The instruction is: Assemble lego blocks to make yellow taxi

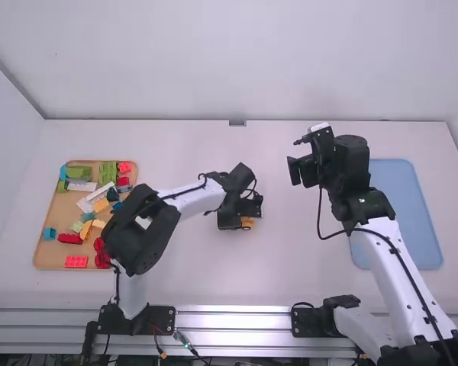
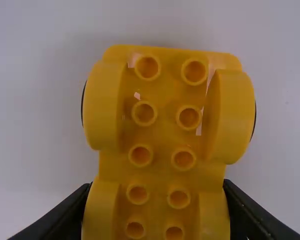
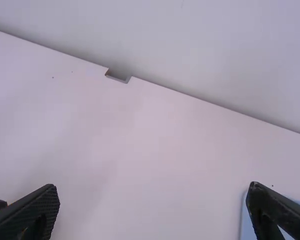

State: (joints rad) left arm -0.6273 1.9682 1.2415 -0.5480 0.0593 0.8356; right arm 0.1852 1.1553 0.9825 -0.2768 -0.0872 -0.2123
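Currently, the left jaws point(image 1: 246, 216) hold a yellow block piece point(image 2: 162, 175) by its sides. Near the blue tray point(image 1: 404, 213), the right jaws point(image 1: 310, 137) stand wide.

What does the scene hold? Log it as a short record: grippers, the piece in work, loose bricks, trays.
Left gripper: shut on the yellow piece, a finger at either side
Yellow piece: curved arches along its sides, two rows of round studs between them
Right gripper: open, nothing between its fingers
Loose bricks: red, green, blue, white and yellow-orange, on the wooden tray
Wooden tray: left side of the table
Blue tray: right side, partly behind the right arm
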